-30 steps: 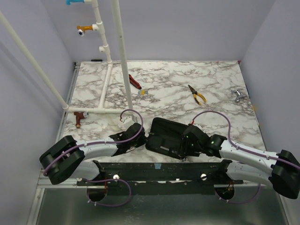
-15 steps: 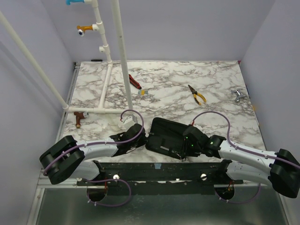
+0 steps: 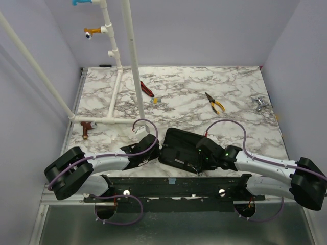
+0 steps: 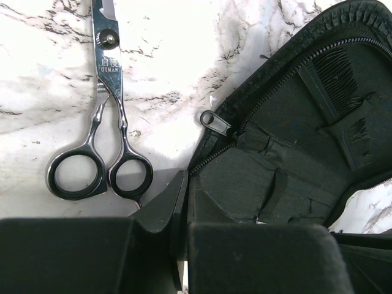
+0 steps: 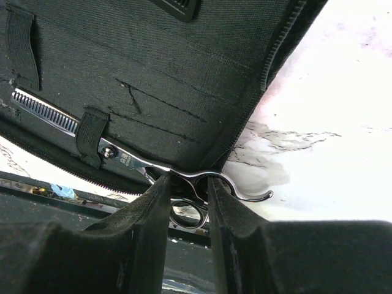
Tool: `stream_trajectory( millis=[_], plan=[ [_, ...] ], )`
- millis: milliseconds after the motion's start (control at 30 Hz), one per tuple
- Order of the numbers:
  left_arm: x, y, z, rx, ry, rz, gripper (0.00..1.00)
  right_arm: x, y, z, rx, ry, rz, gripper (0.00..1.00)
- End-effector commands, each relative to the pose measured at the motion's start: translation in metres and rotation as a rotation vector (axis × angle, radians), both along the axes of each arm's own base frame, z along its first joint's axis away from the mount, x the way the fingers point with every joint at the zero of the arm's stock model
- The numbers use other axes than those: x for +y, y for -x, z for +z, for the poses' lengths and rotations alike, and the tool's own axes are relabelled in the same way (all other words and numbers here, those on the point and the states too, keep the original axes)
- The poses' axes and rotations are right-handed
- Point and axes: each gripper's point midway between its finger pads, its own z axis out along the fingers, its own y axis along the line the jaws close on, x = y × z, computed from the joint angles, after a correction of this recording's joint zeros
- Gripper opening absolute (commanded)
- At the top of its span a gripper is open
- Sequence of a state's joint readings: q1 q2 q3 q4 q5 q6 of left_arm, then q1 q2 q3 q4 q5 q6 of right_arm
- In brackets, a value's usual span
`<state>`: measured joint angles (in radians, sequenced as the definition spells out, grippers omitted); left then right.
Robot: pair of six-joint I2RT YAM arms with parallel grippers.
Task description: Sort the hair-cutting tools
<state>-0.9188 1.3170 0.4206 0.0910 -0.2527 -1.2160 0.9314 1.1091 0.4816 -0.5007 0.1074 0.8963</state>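
An open black case lies at the near edge of the table. One pair of silver scissors with a toothed blade sits inside the case, its blade tucked under an elastic strap. My right gripper is partly open around its handle, and one finger ring shows between the fingers. A second pair of silver scissors lies flat on the marble left of the case. My left gripper is shut, its tips at the case's zipper rim. A black comb looks tucked in a case pocket.
Yellow-handled pliers and a red-and-black tool lie further back on the marble. A white pipe frame stands at the back left, with a brown fitting beside it. A small silver object sits at the right edge.
My right gripper's jaws have narrowed onto the scissors' handle, and that arm has shifted slightly left. The left arm has not moved.
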Motion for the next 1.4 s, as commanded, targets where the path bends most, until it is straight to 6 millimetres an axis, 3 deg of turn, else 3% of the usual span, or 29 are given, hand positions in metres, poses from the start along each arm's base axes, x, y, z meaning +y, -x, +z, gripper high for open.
stream_trajectory(
  millis=[0,133,533,1033,1367],
  plan=[
    [-0.002,0.013,-0.016,0.053,-0.049,-0.06,0.0,0.036,-0.022,0.003,-0.092,-0.107,0.01,0.34],
    [-0.003,0.013,-0.017,0.057,-0.054,-0.07,0.0,0.04,-0.026,0.006,-0.117,-0.101,0.018,0.38],
    [-0.007,0.013,-0.019,0.065,-0.068,-0.093,0.0,0.038,-0.041,0.015,-0.2,-0.097,-0.014,0.4],
    [-0.006,0.014,-0.021,0.068,-0.071,-0.092,0.0,0.032,-0.05,0.034,-0.27,-0.133,-0.079,0.18],
    [-0.006,0.016,-0.022,0.073,-0.07,-0.095,0.0,0.04,-0.044,0.02,-0.219,-0.135,-0.039,0.18]
  ],
)
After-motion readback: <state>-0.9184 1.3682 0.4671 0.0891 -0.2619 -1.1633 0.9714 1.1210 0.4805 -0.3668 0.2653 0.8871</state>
